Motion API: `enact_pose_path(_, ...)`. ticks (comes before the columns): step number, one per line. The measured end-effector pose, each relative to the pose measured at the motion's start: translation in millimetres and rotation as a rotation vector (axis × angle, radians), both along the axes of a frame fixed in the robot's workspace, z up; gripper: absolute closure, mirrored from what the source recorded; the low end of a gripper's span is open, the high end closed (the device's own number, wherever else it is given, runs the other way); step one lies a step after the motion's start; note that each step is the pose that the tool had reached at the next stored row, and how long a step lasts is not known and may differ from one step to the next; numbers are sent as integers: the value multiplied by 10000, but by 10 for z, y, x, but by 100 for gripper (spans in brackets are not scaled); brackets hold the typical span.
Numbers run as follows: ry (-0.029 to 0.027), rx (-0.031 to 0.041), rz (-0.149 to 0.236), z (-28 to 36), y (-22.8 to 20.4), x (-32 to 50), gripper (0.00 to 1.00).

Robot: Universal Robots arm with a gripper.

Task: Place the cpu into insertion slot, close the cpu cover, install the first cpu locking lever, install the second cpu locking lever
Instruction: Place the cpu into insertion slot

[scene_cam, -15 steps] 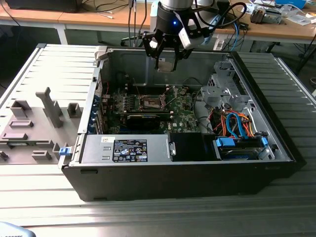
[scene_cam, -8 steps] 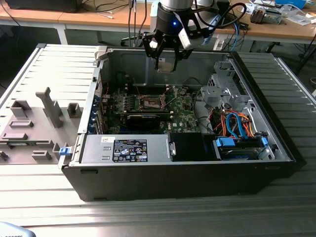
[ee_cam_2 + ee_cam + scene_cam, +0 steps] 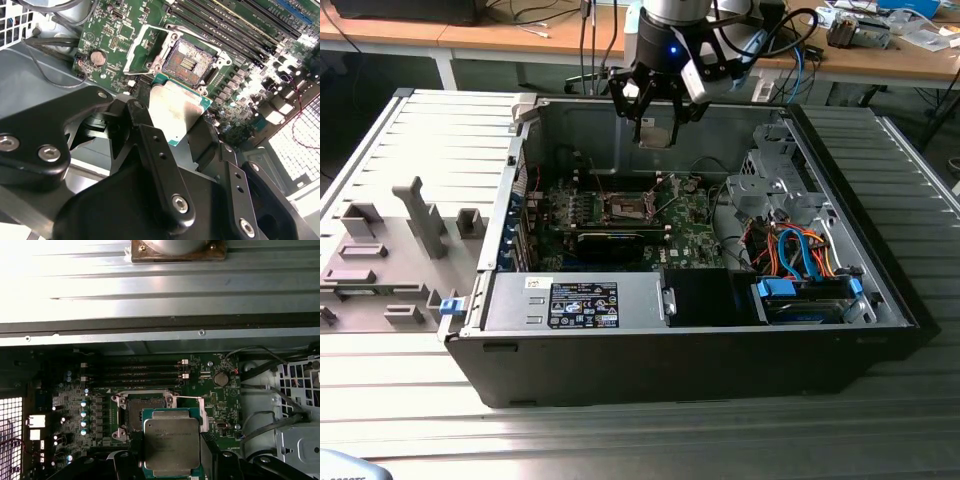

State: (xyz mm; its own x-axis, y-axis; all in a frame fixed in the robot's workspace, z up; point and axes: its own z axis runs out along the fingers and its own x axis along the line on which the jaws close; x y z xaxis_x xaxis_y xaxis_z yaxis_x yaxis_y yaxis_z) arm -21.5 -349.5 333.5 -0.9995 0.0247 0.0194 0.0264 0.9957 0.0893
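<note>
While the gripper [image 3: 655, 128] clamps the cpu [image 3: 171, 442], chip held above the insertion slot [image 3: 144, 412] — socket uncovered, dark centre bare.

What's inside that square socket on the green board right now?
Nothing sits in the insertion slot: its dark centre with rows of contacts lies bare. The cpu, gripped by the fingers, hangs in front of it and hides one corner.
</note>
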Motion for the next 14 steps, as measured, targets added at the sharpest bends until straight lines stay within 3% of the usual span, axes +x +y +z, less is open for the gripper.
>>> enact_pose_path(14, 0, 0, 0, -44, 0, -1, 46)
